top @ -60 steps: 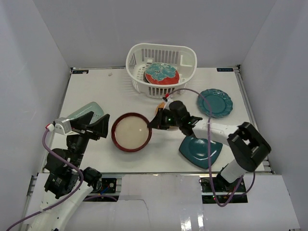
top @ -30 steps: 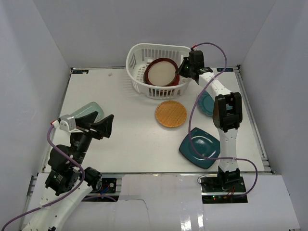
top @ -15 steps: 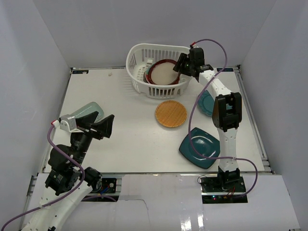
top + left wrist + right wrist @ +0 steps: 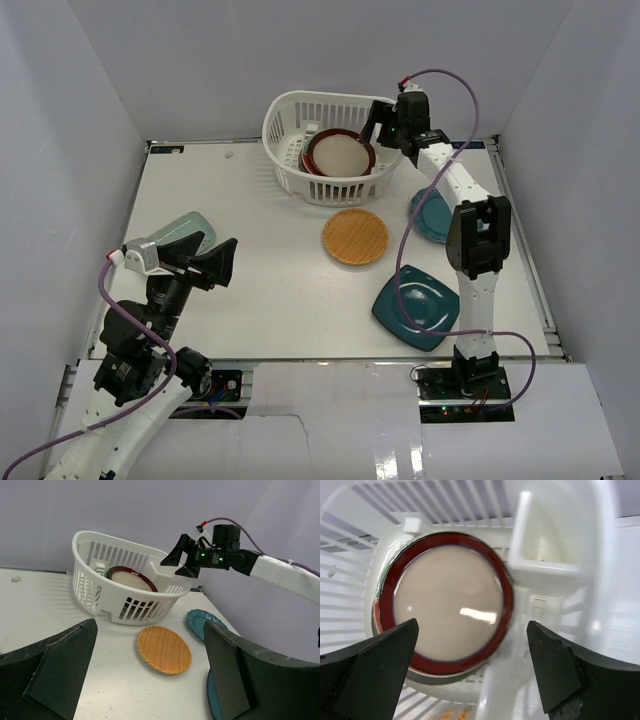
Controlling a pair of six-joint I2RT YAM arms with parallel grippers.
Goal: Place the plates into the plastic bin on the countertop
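Observation:
The white plastic bin (image 4: pixel 335 145) stands at the back of the countertop (image 4: pixel 260 290). A red-rimmed beige plate (image 4: pixel 340 155) lies inside it on top of other plates. My right gripper (image 4: pixel 378 125) hangs open just above the bin's right rim, holding nothing; in the right wrist view the plate (image 4: pixel 445 605) lies free below the spread fingers. On the countertop lie an orange woven plate (image 4: pixel 355 237), a dark teal square plate (image 4: pixel 417 306) and a teal scalloped plate (image 4: pixel 430 215), half hidden by the right arm. My left gripper (image 4: pixel 205 262) is open at the near left, beside a pale green oblong plate (image 4: pixel 180 235).
Pale grey walls close in the countertop on three sides. The right arm stretches over the right half of the table toward the bin. In the left wrist view the orange plate (image 4: pixel 164 649) lies in front of the bin (image 4: pixel 100 580).
My right gripper has opened and let go of the red-rimmed plate, which now rests in the bin. The gripper has moved well toward the back of the table, to the bin. The left arm is unchanged.

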